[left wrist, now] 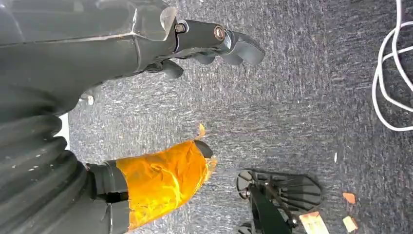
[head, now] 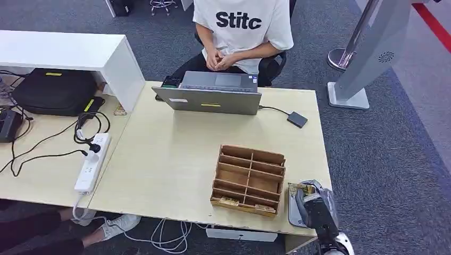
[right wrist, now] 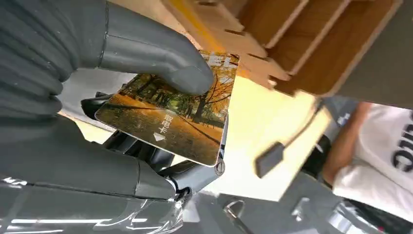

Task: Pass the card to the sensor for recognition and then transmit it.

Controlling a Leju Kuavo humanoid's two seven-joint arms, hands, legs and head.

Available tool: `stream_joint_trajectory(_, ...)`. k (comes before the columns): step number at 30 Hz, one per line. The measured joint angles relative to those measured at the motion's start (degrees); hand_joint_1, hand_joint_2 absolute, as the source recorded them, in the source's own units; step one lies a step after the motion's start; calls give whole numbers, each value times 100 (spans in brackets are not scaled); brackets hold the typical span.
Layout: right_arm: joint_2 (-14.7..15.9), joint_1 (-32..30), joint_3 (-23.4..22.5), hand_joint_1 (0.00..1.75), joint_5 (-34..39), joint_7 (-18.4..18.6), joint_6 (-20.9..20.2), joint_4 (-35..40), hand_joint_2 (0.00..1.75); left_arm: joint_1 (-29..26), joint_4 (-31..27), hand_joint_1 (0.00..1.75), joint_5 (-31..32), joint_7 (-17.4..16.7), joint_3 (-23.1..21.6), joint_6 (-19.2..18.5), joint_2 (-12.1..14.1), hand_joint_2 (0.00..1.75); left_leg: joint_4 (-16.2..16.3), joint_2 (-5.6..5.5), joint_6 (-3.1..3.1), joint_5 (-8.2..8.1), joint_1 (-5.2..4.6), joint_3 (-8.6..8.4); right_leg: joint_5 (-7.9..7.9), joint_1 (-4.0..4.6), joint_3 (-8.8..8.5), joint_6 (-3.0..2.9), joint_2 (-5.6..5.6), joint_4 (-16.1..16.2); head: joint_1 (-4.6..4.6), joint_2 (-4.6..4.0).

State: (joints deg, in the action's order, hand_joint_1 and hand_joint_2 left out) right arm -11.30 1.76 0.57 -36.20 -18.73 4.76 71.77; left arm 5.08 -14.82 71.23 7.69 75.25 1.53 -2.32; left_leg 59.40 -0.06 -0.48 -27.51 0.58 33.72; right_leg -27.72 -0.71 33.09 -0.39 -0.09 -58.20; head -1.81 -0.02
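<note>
Grey right hand (right wrist: 146, 97) pinches autumn-print card (right wrist: 170, 114), thumb pressed on its face, fingers beneath | card at near right bench (head: 159, 159) corner, beside wooden organizer (head: 248, 179) | left hand (left wrist: 160, 44) empty over carpet, fingers loosely curled | sensor (head: 297, 119) beyond, beside laptop (head: 213, 95)

The right robot hand (head: 315, 204) sits low at the near right corner of the bench (head: 170, 159), its dark wrist and silver forearm rising from below. In the right wrist view its thick grey thumb (right wrist: 160, 63) presses down on the face of a card (right wrist: 170, 119), with the darker fingers (right wrist: 146, 151) curled beneath, so the card is pinched flat between them. The left robot hand (left wrist: 195, 44) hangs toward the floor, its fingers (left wrist: 241, 46) loosely bent and holding nothing.
</note>
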Motion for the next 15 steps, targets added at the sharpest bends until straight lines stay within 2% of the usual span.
stream_joint_trajectory(6, 0, 143, -111, 175, -120, 89, 7, -494, 175, 1, 0, 0, 33, -17, 0, -15, 9, 175, 0, 0, 0, 0, 0, 0, 0, 0, 0, 0, 0, 0, 0, 0)
stream_joint_trajectory(15, 0, 329, -144, 175, -170, 96, 22, -787, 175, 2, 0, 0, 35, -18, 0, -24, 13, 175, 0, 5, 0, 0, 0, -7, 0, 0, -5, 0, 2, 0, 0, 0)
